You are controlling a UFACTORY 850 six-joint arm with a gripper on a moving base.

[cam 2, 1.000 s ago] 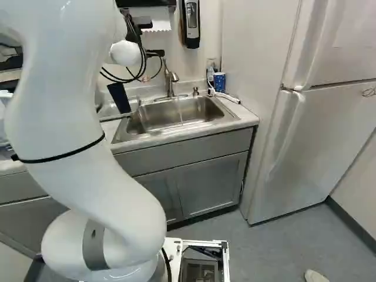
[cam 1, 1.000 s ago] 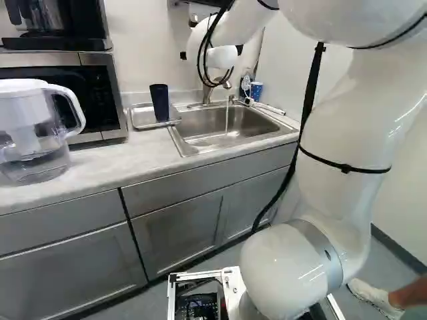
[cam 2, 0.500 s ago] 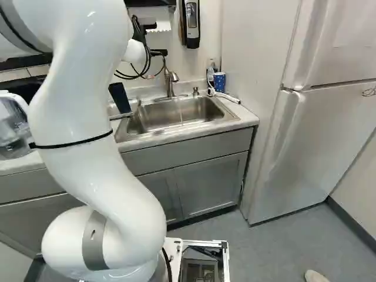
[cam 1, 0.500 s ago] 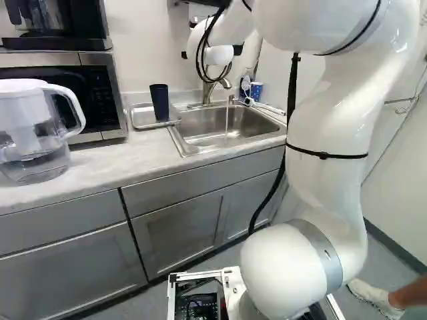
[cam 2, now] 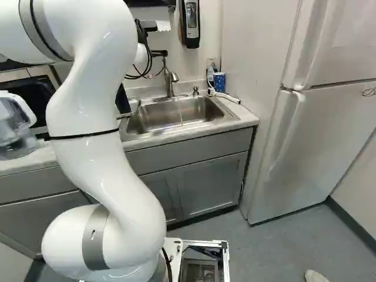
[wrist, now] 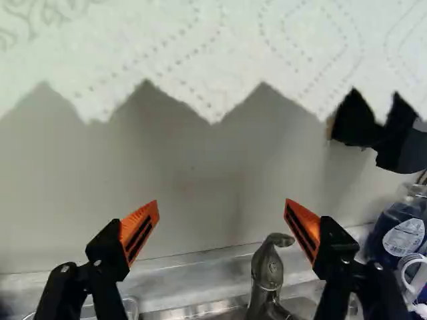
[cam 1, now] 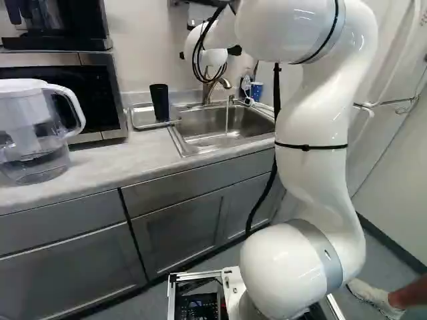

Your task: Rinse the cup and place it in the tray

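Observation:
My gripper (cam 1: pixel 182 55) is mostly hidden behind the white wrist, up by the wall above the sink. In the wrist view the gripper (wrist: pixel 221 207) stands wide open with nothing between its orange pads, facing the wall. A dark cup (cam 1: pixel 159 102) stands upright on the metal tray (cam 1: pixel 141 119), left of the sink in the left base view and lower than the gripper. The arm partly covers this cup (cam 2: pixel 123 101) in the right base view. Water runs from the faucet (cam 1: pixel 219 83) into the sink (cam 1: pixel 200 127); the faucet (wrist: pixel 267 273) is below the fingers.
A paper towel (wrist: pixel 200 53) hangs close ahead of the gripper, with a black holder beside it. A blue patterned cup (cam 1: pixel 256 91) and a bottle stand at the sink's far corner. A water pitcher (cam 1: pixel 30 130), a microwave (cam 1: pixel 73 93) and a fridge (cam 2: pixel 317 141) flank the counter.
The upper arm and elbow have swung left in the left base view and right in the right base view; the wrist has shifted slightly. Base and dark cup have stayed put.

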